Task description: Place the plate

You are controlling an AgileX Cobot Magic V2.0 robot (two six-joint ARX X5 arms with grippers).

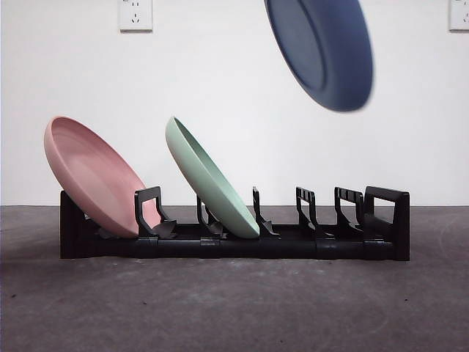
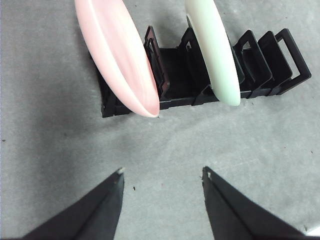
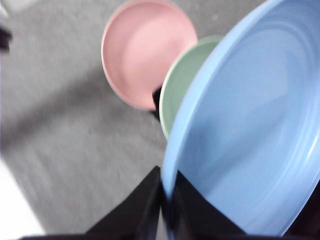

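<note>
Two plates sat racked | right hand (image 3: 162, 200) clamped blue plate (image 1: 322, 51) above rack (image 1: 234, 238) | left hand (image 2: 162, 175) gaped empty

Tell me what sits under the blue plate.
The blue plate, gripped at its rim by the right hand, hangs in the air above the rack's vacant right-end slots. In the right wrist view it covers the rack, so the slots cannot be seen there.

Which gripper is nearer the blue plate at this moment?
Right. The right gripper is shut on the blue plate rim, holding it above the rack. The left gripper hangs open over the table, away from it.
</note>
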